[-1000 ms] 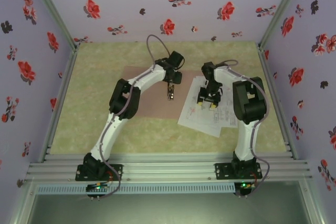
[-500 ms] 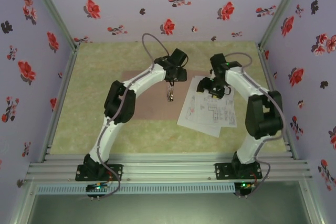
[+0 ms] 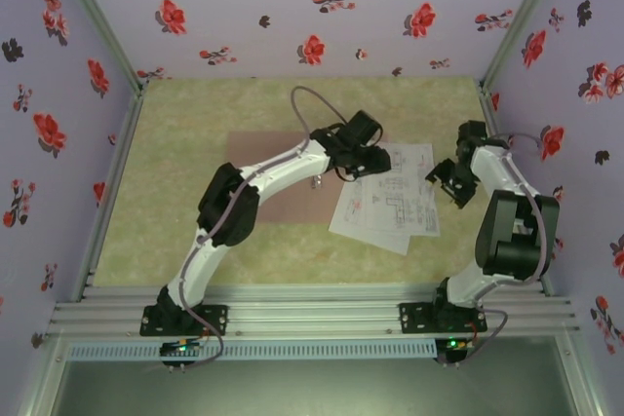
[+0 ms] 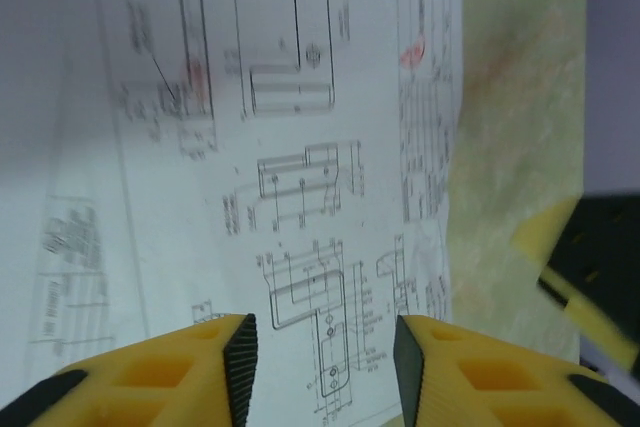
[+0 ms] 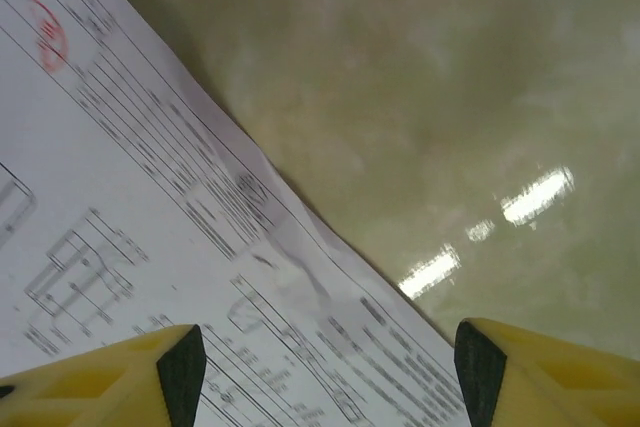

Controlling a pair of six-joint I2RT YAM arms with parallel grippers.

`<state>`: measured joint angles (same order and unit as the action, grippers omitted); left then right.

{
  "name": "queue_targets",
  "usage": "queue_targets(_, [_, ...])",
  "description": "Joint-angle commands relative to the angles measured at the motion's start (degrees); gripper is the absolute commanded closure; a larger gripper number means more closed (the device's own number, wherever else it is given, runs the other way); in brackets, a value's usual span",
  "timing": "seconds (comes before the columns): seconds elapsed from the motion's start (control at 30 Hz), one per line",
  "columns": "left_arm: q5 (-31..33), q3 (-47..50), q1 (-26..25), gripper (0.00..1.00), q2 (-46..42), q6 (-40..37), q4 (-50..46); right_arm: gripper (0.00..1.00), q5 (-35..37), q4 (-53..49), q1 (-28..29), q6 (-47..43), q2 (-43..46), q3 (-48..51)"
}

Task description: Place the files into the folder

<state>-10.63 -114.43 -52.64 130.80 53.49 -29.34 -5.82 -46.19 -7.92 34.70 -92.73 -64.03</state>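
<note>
Left gripper (image 4: 325,347) and right gripper (image 5: 325,357) are held spread over the white printed files (image 3: 390,204), beside the pinkish folder (image 3: 288,199) crossed by an arm (image 3: 283,161).

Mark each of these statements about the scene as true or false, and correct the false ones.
1. The files lie mostly to the right of the folder. True.
2. The left gripper pinches a lifted sheet. False: it is open over the flat sheets, with nothing between its fingers.
3. The right gripper is open. True.
4. The folder stands upright. False: it lies flat on the table.
5. The files are blank. False: they carry line drawings and text.
</note>
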Motion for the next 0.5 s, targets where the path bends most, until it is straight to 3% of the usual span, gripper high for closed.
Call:
queue_targets(0.0, [-1.9, -1.6, 0.3, 0.62, 3.2, 0.2, -0.5, 0.36, 2.0, 1.3, -0.8, -0.3, -5.6, -5.8])
queue_targets(0.1, [-1.2, -0.8, 0.5, 0.65, 4.3, -1.1, -1.1, 0.49, -1.0, 2.0, -3.4, 1.5, -9.6, -9.8])
queue_targets(0.23, [-1.3, -0.8, 0.6, 0.70, 5.7, -2.3, -1.2, 0.57, -3.6, 1.4, -5.4, 3.8, -13.1, -16.4])
queue_targets(0.33, [-1.0, -0.8, 0.5, 0.71, 6.2, -3.0, -1.9, 0.55, -7.3, 1.6, -5.6, 3.5, -17.2, -21.1])
queue_targets(0.47, [-0.2, -1.6, 0.6, 0.71, 7.1, -4.6, -3.4, 0.45, -12.0, 5.0, -5.5, -1.0, -21.2, -23.7])
